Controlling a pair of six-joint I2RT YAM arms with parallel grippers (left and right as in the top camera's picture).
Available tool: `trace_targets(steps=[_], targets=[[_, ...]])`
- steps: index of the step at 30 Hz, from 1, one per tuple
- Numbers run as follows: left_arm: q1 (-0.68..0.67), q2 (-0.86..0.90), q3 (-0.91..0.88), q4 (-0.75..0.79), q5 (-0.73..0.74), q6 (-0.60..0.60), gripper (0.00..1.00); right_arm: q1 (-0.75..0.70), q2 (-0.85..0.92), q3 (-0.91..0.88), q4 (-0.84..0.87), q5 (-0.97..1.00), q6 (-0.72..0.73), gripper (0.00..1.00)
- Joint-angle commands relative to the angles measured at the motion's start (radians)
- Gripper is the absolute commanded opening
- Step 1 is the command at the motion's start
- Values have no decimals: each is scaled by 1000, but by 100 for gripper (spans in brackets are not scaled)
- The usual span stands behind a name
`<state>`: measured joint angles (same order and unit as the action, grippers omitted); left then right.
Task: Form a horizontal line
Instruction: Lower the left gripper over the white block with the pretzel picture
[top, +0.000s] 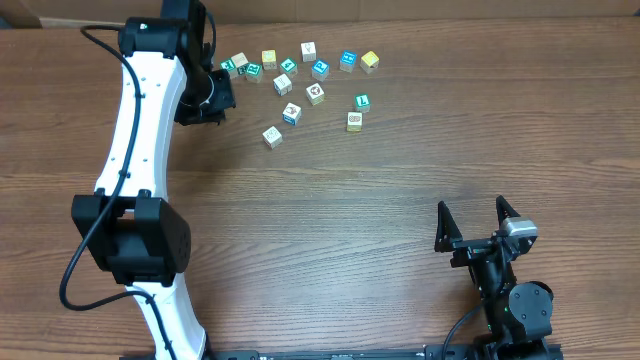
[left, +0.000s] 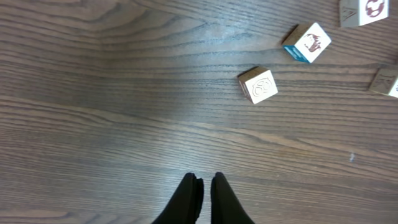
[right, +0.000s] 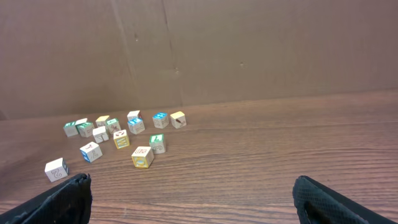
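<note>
The left tool (left: 203, 178) has its two fingers pressed together with nothing between them, above the wooden surface (left: 93, 93). The right tool (top: 470, 208) has its fingers wide apart, far from the left tool. The little blocks (top: 315, 94) lie scattered beside the left tool, not in a line, and the closest is a tan block (left: 258, 84).

White left arm (top: 140, 115), black joints (top: 140, 240), cable (top: 64, 283); left claw (left: 204, 178), right claw (top: 470, 205) black.

Likely a robotics lab: wood-grain table (top: 400, 200) against a cardboard backdrop (right: 249, 50).
</note>
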<state>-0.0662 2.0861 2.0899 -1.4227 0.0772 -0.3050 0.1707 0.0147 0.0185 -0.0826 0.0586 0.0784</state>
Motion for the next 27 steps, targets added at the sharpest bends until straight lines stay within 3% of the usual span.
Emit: trace_targets(steps=[1,23,26,27], targets=[[-6,36,19,1,-6,-6,4,-5,-11,-11,5,-1,-1,100],[-6,59,19,130,-23,-6,4,-5,-11,-11,5,-1,-1,100],[-6,59,19,146,-59,-7,11,-5,-11,-11,5,-1,-1,100],[-6,59,19,150,-66,-7,22,-5,-11,-11,5,-1,-1,100]])
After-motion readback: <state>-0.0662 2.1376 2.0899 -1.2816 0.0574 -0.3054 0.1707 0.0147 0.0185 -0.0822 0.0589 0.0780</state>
